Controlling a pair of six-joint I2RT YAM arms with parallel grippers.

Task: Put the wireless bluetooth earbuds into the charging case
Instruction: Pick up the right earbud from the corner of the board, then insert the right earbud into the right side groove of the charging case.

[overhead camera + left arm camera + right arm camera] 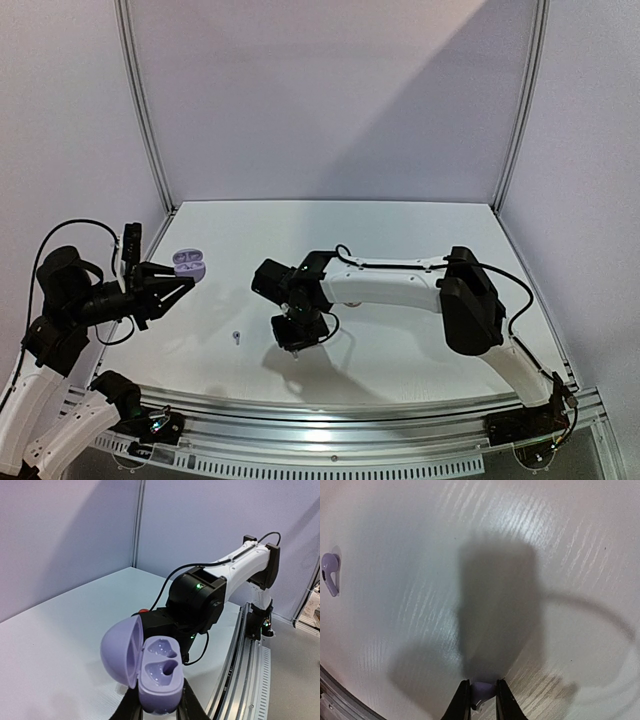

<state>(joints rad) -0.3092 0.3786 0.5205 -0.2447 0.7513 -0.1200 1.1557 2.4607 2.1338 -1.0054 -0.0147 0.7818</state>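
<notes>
Lilac earbud (pixel 480 693) half-hidden in right claw (pixel 482 689)

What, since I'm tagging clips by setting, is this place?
Probably a robot test cell: bare white table, plain wall panels with metal corner posts, aluminium rail along the near edge.

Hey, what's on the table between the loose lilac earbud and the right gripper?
Nothing. Between the loose earbud and the right gripper, which pinches a second earbud, there is only bare, shadowed table, seen in the top and right wrist views.
</notes>
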